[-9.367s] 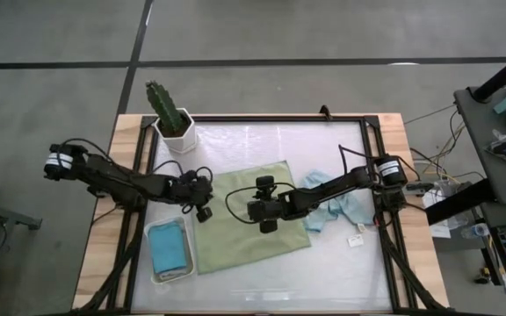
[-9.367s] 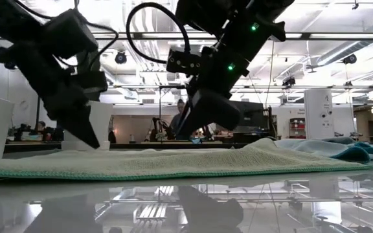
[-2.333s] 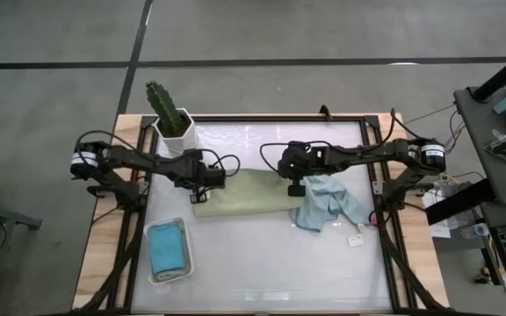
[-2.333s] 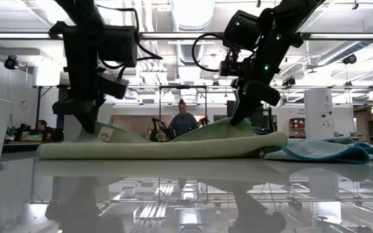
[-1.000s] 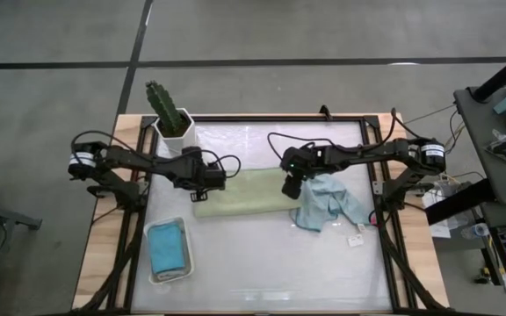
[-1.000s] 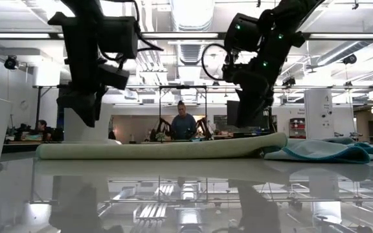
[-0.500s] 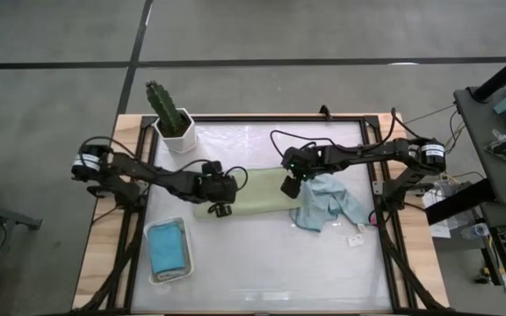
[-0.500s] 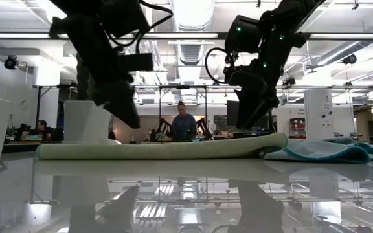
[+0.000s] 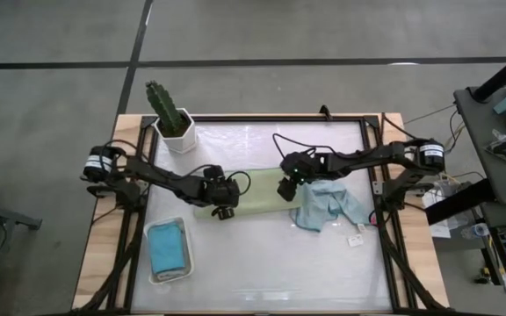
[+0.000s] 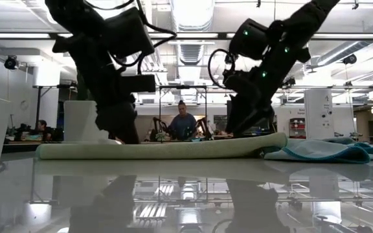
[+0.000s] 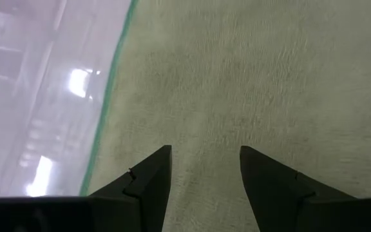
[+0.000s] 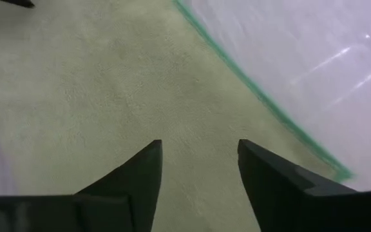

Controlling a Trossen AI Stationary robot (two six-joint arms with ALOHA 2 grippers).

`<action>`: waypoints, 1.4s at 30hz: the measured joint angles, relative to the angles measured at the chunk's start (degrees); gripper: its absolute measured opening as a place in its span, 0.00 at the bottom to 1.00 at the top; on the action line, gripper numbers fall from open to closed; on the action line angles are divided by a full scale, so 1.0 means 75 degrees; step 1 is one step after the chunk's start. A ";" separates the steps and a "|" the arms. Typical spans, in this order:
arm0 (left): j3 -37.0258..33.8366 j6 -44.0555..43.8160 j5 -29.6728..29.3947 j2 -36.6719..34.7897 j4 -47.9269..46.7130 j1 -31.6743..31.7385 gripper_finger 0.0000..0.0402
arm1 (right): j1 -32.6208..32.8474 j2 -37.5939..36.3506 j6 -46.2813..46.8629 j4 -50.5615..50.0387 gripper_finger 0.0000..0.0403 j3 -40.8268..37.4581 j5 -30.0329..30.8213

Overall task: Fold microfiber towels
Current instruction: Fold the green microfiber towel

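The sage green towel (image 9: 255,191) lies folded into a long strip across the middle of the table (image 10: 173,149). My left gripper (image 9: 228,198) stands open over the strip's left part, slanting down, with green cloth (image 11: 237,77) filling its wrist view. My right gripper (image 9: 284,190) stands open over the strip's right end (image 12: 108,84), beside the teal-stitched edge (image 12: 263,96). In the low view both grippers (image 10: 123,137) (image 10: 235,133) reach down to the towel's top. My left gripper hovers at the towel's top face with fingers (image 11: 150,177) apart; whether they touch the cloth I cannot tell. My right gripper does the same near the right end, fingers (image 12: 143,171) apart; touching or not, I cannot tell.
A pale blue towel (image 9: 328,204) lies crumpled just right of the strip. A white tray (image 9: 152,263) at the near left holds a folded blue towel (image 9: 168,248). A cactus in a white pot (image 9: 176,133) stands at the far left. A small white tag (image 9: 356,239) lies near right.
My left gripper has moved from the strip's far left end toward the right. My right gripper has sunk a little toward the strip's right end. The green towel has been folded into a long strip.
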 joint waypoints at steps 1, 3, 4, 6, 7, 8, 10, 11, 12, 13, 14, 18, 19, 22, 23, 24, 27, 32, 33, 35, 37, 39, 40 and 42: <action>-0.0002 -0.0054 0.0004 0.0027 -0.0022 0.0000 0.42 | 0.0026 0.0065 0.0068 0.0209 0.46 -0.0083 -0.0020; -0.0009 -0.0118 0.0097 0.0055 -0.0032 0.0000 0.42 | 0.0056 0.0262 0.0099 0.0467 0.44 -0.0157 -0.0096; -0.0006 -0.0127 0.0176 0.0056 -0.0066 0.0000 0.42 | 0.0074 0.0399 0.0102 0.0606 0.43 -0.0159 -0.0145; -0.0009 -0.0159 0.0336 0.0044 -0.0292 0.0000 0.42 | 0.0103 0.0704 0.0107 0.0890 0.43 -0.0157 -0.0157; -0.0009 -0.0195 0.0378 0.0026 -0.0355 -0.0001 0.42 | 0.0108 0.0861 0.0104 0.0912 0.43 -0.0122 -0.0160; -0.0009 -0.0204 0.0425 -0.0020 -0.0470 -0.0006 0.42 | 0.0108 0.1015 0.0079 0.0915 0.43 -0.0065 -0.0157; -0.0006 -0.0255 0.0510 -0.0087 -0.0734 -0.0013 0.42 | 0.0108 0.1256 0.0020 0.1014 0.43 0.0096 -0.0138; 0.0000 -0.0324 0.0559 -0.0105 -0.0863 -0.0015 0.42 | 0.0105 0.1381 -0.0050 0.1026 0.43 0.0175 -0.0107; 0.0000 -0.0407 0.0637 -0.0107 -0.1020 -0.0015 0.42 | 0.0105 0.1497 -0.0124 0.1029 0.43 0.0263 -0.0088; 0.0000 -0.0478 0.0728 -0.0107 -0.1145 -0.0015 0.42 | 0.0095 0.1593 -0.0207 0.1051 0.43 0.0347 -0.0069; 0.0000 -0.0574 0.0805 -0.0107 -0.1204 -0.0015 0.42 | 0.0078 0.1671 -0.0298 0.1049 0.43 0.0421 -0.0062; -0.0003 -0.0993 0.1118 -0.0087 -0.1258 -0.0012 0.42 | 0.0015 0.1857 -0.0753 0.0973 0.43 0.0724 0.0071; -0.0003 -0.1039 0.1125 -0.0084 -0.1263 -0.0023 0.42 | -0.0014 0.1868 -0.0913 0.0953 0.43 0.0789 0.0152; -0.0003 -0.1263 0.1223 -0.0084 -0.1264 -0.0037 0.42 | -0.0185 0.1867 -0.1475 0.0836 0.43 0.0987 0.0311; -0.0003 -0.1388 0.1247 -0.0084 -0.1261 -0.0038 0.42 | -0.0256 0.1856 -0.1622 0.0806 0.43 0.1051 0.0347; -0.0003 -0.1504 0.1268 -0.0084 -0.1265 -0.0038 0.42 | -0.0324 0.1846 -0.1766 0.0797 0.43 0.1112 0.0356; -0.0003 -0.1808 0.1290 -0.0084 -0.1281 -0.0038 0.42 | -0.0504 0.1745 -0.2030 0.0571 0.43 0.1338 0.0257; -0.0009 -0.1991 0.1098 -0.0084 -0.1264 -0.0053 0.42 | -0.0585 0.1540 -0.1861 -0.0323 0.43 0.1716 0.0213; -0.0016 -0.1990 0.0998 -0.0081 -0.1232 -0.0057 0.42 | -0.0585 0.1500 -0.1736 -0.0517 0.43 0.1781 0.0213; -0.0017 -0.1991 0.0902 -0.0075 -0.1176 -0.0055 0.42 | -0.0585 0.1404 -0.1493 -0.1100 0.44 0.1939 0.0205; -0.0020 -0.1993 0.0858 -0.0069 -0.1153 -0.0047 0.42 | -0.0585 0.1289 -0.1289 -0.1741 0.46 0.2067 0.0194; -0.0020 -0.1993 0.0823 -0.0069 -0.1150 -0.0047 0.42 | -0.0585 0.1164 -0.1067 -0.2313 0.49 0.2140 0.0098; -0.0023 -0.1993 0.0804 -0.0069 -0.1150 -0.0049 0.42 | -0.0585 0.1090 -0.0987 -0.2510 0.51 0.2166 0.0054; -0.0023 -0.1996 0.0795 -0.0069 -0.1149 -0.0050 0.42 | -0.0585 0.0884 -0.0884 -0.2735 0.56 0.2145 0.0007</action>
